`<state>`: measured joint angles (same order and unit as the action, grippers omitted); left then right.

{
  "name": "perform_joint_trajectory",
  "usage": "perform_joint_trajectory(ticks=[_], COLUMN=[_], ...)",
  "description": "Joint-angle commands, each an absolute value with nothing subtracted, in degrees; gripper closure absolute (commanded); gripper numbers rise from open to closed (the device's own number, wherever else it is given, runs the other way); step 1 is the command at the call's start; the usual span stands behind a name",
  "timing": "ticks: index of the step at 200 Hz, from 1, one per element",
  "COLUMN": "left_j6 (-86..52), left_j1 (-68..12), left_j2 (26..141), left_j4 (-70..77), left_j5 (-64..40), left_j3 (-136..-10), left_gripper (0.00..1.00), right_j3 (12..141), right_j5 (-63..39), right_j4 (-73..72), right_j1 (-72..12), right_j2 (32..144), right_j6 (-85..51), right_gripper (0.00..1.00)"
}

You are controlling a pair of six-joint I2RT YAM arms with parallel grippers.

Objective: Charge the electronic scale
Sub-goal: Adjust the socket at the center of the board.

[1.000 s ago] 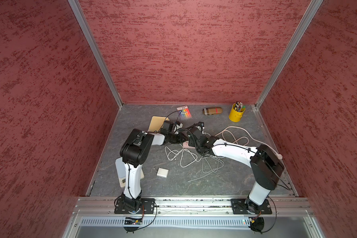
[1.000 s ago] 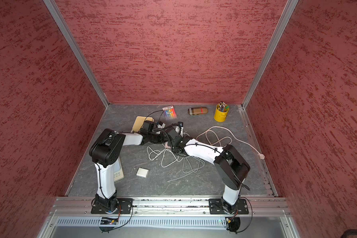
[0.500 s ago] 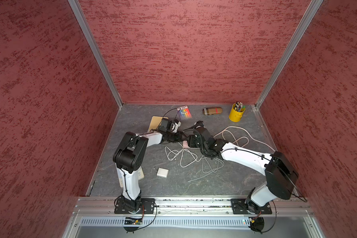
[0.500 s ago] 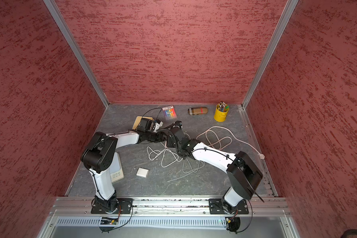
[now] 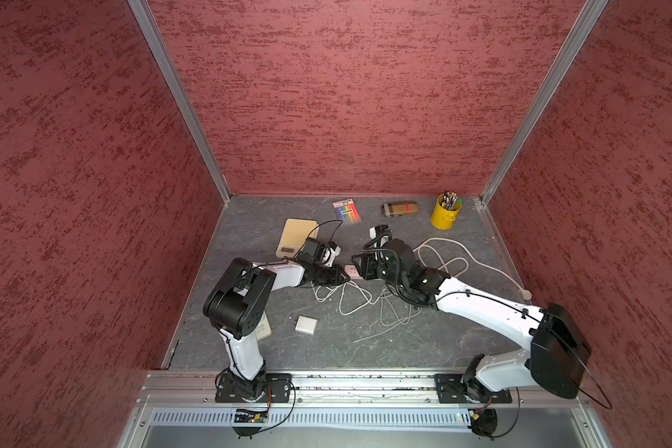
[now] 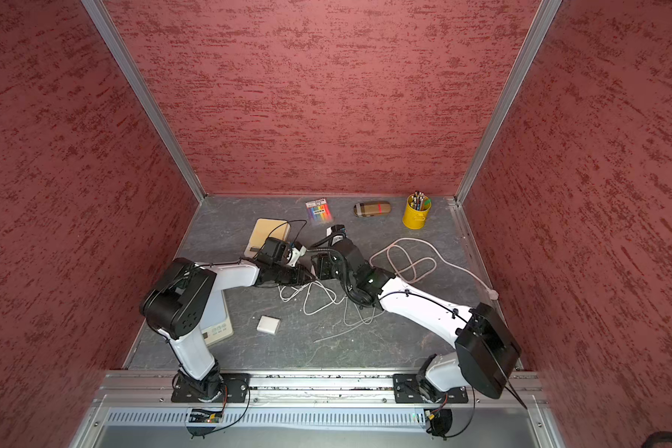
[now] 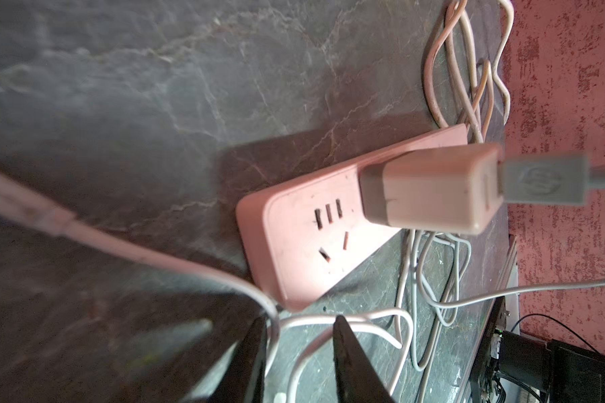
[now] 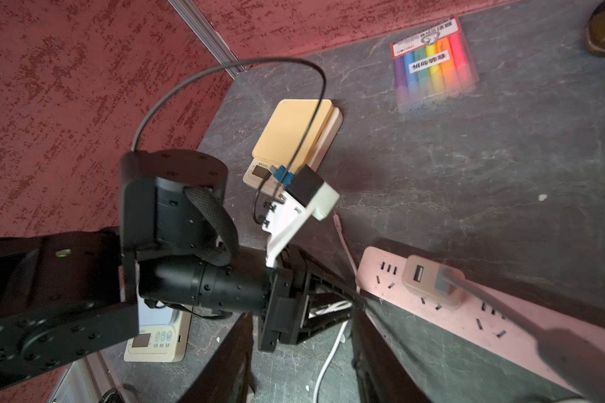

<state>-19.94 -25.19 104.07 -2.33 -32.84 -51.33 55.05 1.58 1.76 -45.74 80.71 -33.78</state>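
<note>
Scale (image 5: pixel 297 232) could go uncharged if the white cable (image 7: pixel 175 265) slips through our left hand (image 7: pixel 299 319), whose spread fingers (image 7: pixel 350 359) seem to straddle, not pinch, it.

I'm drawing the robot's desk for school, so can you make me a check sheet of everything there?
Surface: grey marbled tabletop.
Job's things: tan-topped scale at the back; white scale by the left arm's base; charger plugged into the power strip.
Clutter: highlighter pack, glasses case, yellow pen cup, small white block.
Hands: left hand open at the strip's end; right hand open, empty.
Cables: grey cable in the charger; white cords tangled mid-table.
Surroundings: red textured walls.
</note>
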Motion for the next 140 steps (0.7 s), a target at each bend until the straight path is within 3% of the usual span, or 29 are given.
perform_joint_trajectory(ticks=[1,71,103,140], left_j6=[-21.1,-19.5,-18.2,-13.6], left_j1=[-26.2,-25.9,-25.3,-25.1], left_j2=[106.5,114.1,117.8,112.1], left_j4=[-0.4,-3.2,-4.9,-6.2], left_j5=[-31.7,-28.9,-28.7,-26.4], left_j3=[-52.3,-63.9,-70.1,-68.1], left_gripper=[0.68,0.69,0.69,0.61], right_j3=[55.1,48.8,45.3,44.7], right_j5=[0.7,1.2,5.3,13.5], right_j4=[0.0,3.4,11.4,14.3], right_j1=[-45.1,-44.6,-44.5,-44.5], right_j2=[78.8,72.1,68.3,63.4], right_j6=[-32.5,-25.9,-20.1,-15.5], right_gripper=[0.52,0.53,0.53,0.52])
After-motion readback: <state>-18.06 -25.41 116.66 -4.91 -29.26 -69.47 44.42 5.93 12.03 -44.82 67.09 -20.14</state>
